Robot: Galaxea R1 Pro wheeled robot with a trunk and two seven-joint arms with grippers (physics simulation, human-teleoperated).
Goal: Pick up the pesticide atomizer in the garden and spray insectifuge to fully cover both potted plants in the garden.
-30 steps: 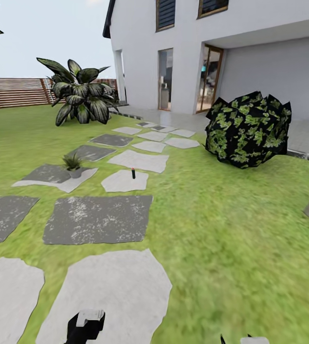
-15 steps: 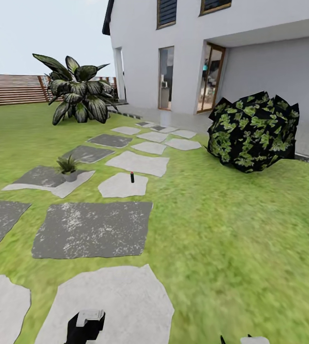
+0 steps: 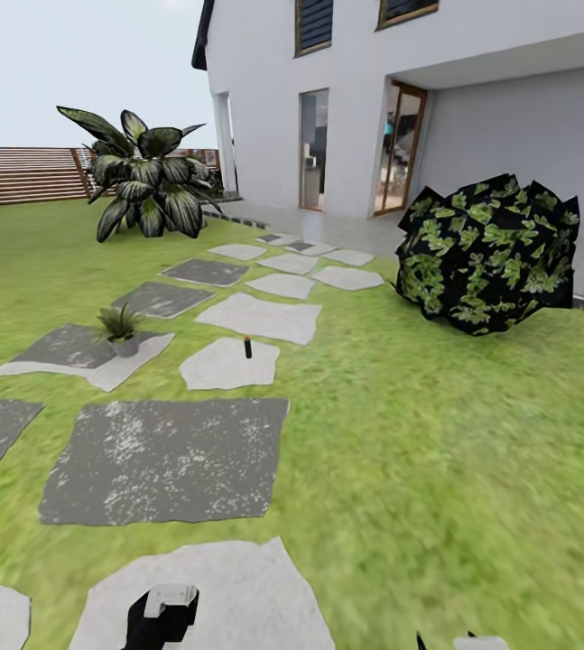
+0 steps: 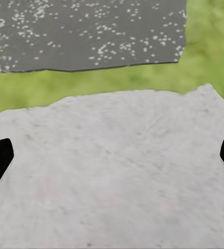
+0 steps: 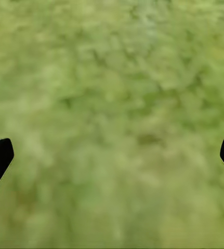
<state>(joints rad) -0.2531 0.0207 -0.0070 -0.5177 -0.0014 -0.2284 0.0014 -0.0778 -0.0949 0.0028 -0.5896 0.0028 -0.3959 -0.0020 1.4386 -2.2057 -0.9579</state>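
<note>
left gripper [image 4: 112, 155] spread over pale stone [image 4: 112, 171] | right gripper [image 5: 112, 155] spread over lawn [image 5: 112, 104] | pesticide atomizer [image 3: 247, 348] upright on white stone, 12 o'clock | potted plant [image 3: 120, 327] 11 o'clock | shrub [image 3: 147, 185] beyond | bush [image 3: 486, 253] 2 o'clock

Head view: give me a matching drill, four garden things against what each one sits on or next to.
Things:
1. small potted plant
2. dark bottle with red cap
3. big dark-leaved shrub
4. round clipped bush

Places:
A. upright on a pale stepping stone
B. on the lawn in front of the wooden fence
C. on a grey stepping stone
D. on the lawn by the paved strip at the house

Pairs: 1-C, 2-A, 3-B, 4-D
</note>
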